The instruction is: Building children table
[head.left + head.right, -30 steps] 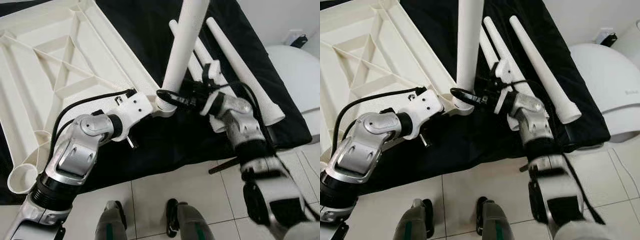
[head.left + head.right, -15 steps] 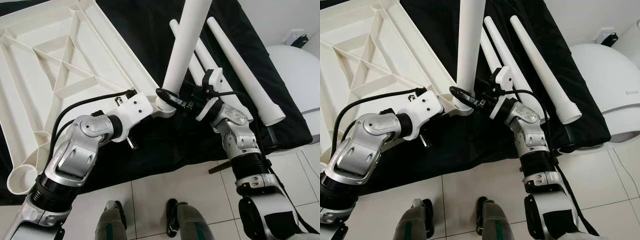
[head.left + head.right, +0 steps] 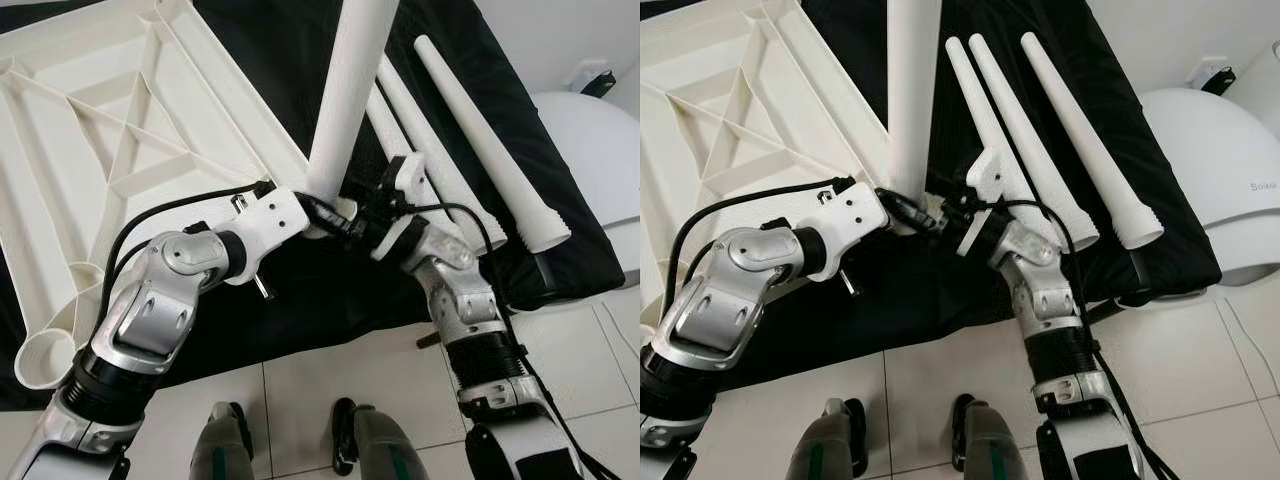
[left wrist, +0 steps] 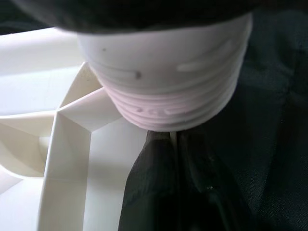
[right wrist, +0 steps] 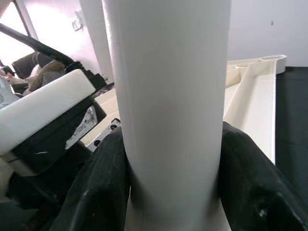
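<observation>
Gripping white tapered table leg upright: right hand clamped near threaded base; left hand grip unclear.

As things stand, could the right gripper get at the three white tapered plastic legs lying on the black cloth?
Probably not yet: the right gripper is shut on the upright white leg. The three white tapered legs lie uncovered on the black cloth just beyond its wrist, so releasing first would likely free the way.

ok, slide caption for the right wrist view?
Right pincer clamped on the upright white table leg, ribbed tabletop underside behind.
</observation>
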Available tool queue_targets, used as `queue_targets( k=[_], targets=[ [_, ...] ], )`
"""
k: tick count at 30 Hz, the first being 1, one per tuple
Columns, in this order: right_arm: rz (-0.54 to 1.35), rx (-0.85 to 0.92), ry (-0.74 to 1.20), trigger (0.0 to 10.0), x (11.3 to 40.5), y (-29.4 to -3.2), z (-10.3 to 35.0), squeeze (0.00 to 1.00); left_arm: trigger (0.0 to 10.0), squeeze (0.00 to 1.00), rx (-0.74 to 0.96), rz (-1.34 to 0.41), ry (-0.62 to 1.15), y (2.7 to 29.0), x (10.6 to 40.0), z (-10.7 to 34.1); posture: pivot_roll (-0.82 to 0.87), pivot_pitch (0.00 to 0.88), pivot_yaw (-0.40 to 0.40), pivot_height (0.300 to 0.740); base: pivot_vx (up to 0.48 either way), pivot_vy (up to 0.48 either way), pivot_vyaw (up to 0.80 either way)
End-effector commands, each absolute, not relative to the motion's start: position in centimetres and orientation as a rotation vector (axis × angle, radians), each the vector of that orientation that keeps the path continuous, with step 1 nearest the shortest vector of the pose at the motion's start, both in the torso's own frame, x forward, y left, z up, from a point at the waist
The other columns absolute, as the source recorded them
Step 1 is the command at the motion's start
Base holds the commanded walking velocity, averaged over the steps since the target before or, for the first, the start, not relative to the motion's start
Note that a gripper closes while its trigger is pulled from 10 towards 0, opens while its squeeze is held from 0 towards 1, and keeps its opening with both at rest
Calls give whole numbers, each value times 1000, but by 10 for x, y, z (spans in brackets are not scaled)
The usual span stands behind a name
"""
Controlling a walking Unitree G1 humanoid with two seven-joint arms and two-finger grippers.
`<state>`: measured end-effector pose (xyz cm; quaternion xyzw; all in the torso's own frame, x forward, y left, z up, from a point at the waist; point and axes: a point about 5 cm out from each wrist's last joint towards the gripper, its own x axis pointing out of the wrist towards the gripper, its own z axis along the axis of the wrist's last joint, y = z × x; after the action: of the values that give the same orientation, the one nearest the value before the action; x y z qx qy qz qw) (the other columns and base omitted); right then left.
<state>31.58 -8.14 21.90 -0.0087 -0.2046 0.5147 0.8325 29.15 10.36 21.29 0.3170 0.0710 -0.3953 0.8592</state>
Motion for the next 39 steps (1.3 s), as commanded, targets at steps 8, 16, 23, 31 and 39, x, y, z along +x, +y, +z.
queue_targets(
  k=[8, 16, 23, 31, 39],
  targets=[
    [1070, -2, -432, 0, 306, -79, 213, 0, 10000, 0, 684, -706, 238, 115, 297, 194, 56, 265, -23, 740, 0, 0, 0],
    [932, -9, -455, 10000, 324, -96, 226, 0, 10000, 0, 689, -711, 243, 115, 295, 192, 58, 250, -16, 740, 0, 0, 0],
    [858, -14, -487, 10000, 334, -102, 238, 0, 10000, 0, 706, -724, 253, 119, 294, 191, 64, 245, -14, 740, 0, 0, 0],
    [857, -35, -491, 10000, 338, -104, 242, 0, 10000, 0, 713, -760, 260, 116, 291, 188, 57, 255, -14, 740, 0, 0, 0],
    [879, -46, -476, 10000, 338, -105, 239, 0, 10000, 0, 716, -787, 261, 114, 289, 188, 51, 266, -13, 740, 0, 0, 0]
  ],
)
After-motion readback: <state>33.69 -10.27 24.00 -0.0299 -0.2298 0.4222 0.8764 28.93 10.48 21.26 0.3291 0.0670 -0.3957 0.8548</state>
